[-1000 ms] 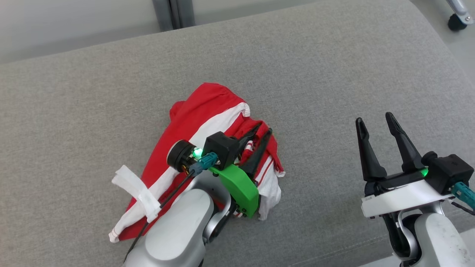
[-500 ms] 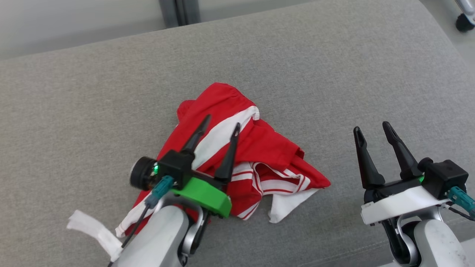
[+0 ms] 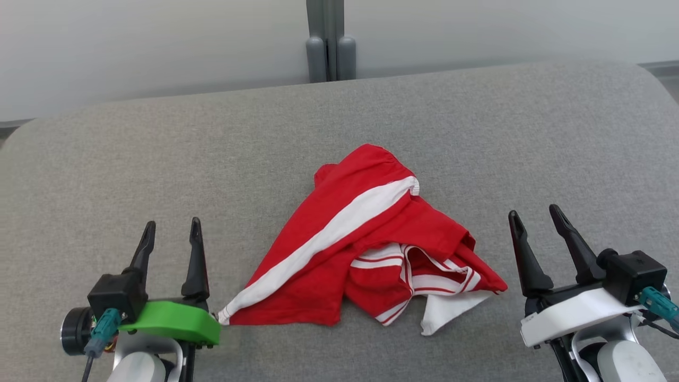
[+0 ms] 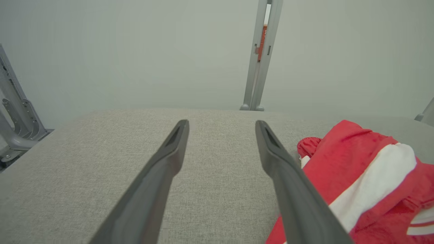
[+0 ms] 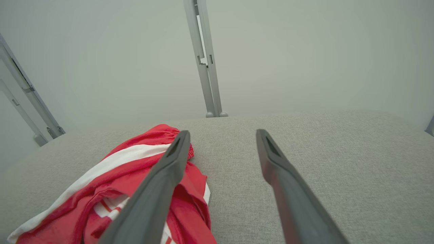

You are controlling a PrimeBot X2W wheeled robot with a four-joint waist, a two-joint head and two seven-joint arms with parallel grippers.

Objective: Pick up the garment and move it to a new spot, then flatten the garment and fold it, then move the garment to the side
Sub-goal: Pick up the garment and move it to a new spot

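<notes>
The red-and-white garment (image 3: pixel 366 239) lies crumpled mid-way along the grey cushion (image 3: pixel 159 159), nearer its front edge. The left hand (image 3: pixel 173 223) and right hand (image 3: pixel 533 212) flank it, open and empty. Flattening, folding and setting aside apparently remain.

We see a wide table (image 3: pixel 132 159) padded in grey woven fabric, its far corners rounded. Behind its far edge we find a pale wall (image 3: pixel 159 48) and an upright grey post (image 3: pixel 329 42); slanted grey metal struts (image 4: pixel 13 115) stand off one corner.
</notes>
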